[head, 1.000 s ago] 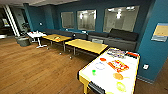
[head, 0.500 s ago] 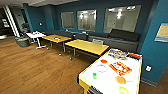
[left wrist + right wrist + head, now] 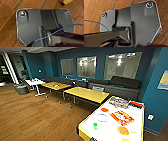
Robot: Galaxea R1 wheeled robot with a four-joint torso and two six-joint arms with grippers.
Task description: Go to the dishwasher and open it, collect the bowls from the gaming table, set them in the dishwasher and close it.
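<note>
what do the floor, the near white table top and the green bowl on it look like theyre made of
Floor: wood planks or wood-look laminate, with brown grain, plank seams and a soft sheen.
Gaming table: smooth glossy white top, likely laminate, with a yellowish edge.
Green bowl: probably plastic, judging by its bright, even colour.

The long white-topped gaming table with its yellowish edge (image 3: 86, 133) stands at about four o'clock on the brown wooden plank floor (image 3: 37, 117). On its top lie a small green plastic bowl (image 3: 95, 124), a red one (image 3: 104, 110) at its one o'clock, a pale bluish ring-like bowl (image 3: 102, 117) between them, an orange bowl (image 3: 122, 130) at three o'clock, and a flat red-and-white board-game box (image 3: 122, 117)
</note>
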